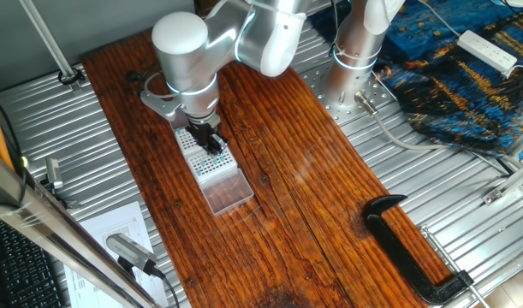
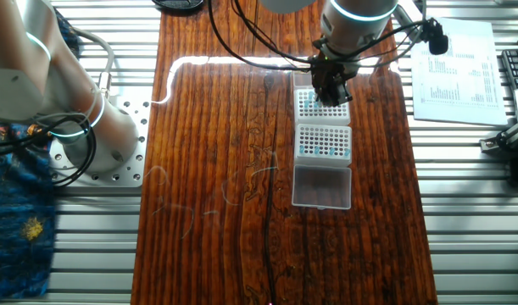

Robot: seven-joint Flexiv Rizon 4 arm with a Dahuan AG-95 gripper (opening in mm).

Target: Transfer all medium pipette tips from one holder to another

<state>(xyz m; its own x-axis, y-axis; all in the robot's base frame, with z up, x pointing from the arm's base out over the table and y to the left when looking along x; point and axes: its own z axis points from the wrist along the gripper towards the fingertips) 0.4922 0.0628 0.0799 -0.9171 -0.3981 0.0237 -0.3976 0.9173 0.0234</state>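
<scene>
One fixed view: pincer (image 1: 211,142) is lowered onto a white tip rack (image 1: 201,147), jaw gap cannot be told | medium pipette tips (image 2: 325,142) are seated in the neighbouring rack (image 2: 324,143) | clear lid (image 2: 321,186) lies open on the wooden surface (image 2: 216,169).

So the tiny teal-blue-topped plastic pipette tips (image 2: 325,142) are sitting upright as a row of little bluish dots in a white perforated rectangular holder (image 2: 324,155), right of centre in the overhead view. A few more bluish tips (image 2: 308,103) are showing in a second white perforated holder (image 2: 304,113) just above it, toward the top of the frame. In the other view the same dots (image 1: 211,161) are lying left of centre. Individual tips are too small to count.
</scene>
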